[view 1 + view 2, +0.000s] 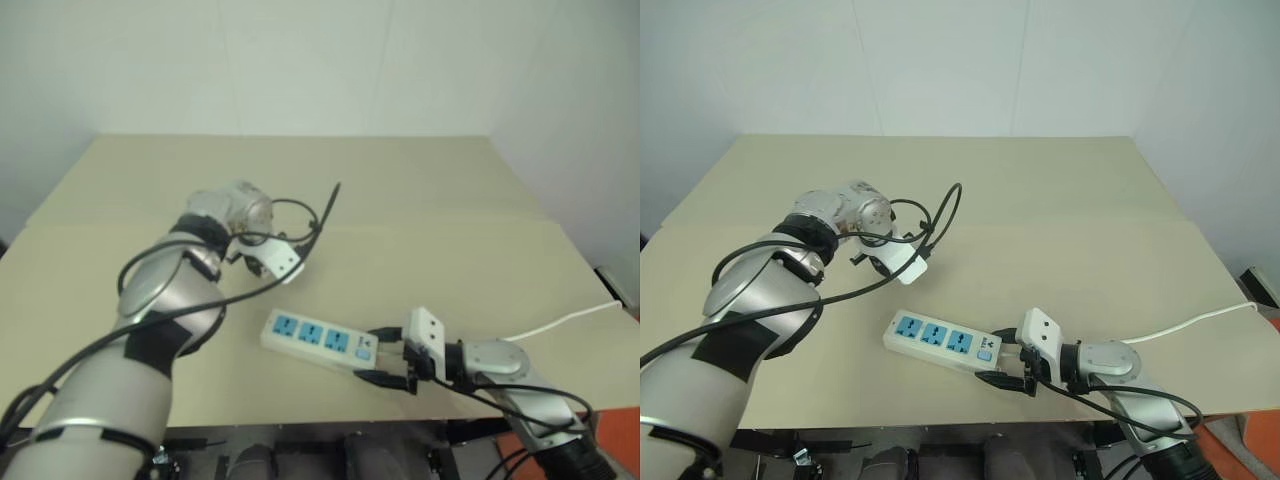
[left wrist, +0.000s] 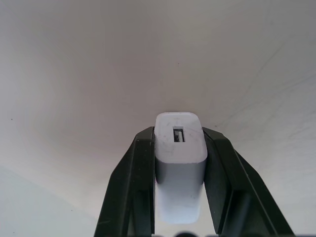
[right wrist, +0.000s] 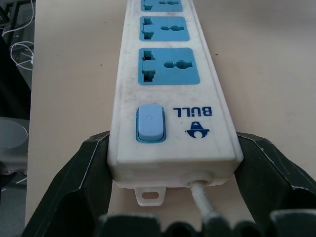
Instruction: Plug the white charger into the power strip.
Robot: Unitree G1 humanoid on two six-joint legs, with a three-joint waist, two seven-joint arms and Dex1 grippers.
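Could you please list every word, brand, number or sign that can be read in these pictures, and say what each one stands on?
"BULL": printed in blue on the switch end of the power strip, upside down as the right wrist view shows it, beside the blue switch.
A small blue logo sits under that word; its detail is too small to make out.
The white charger bears no readable text.
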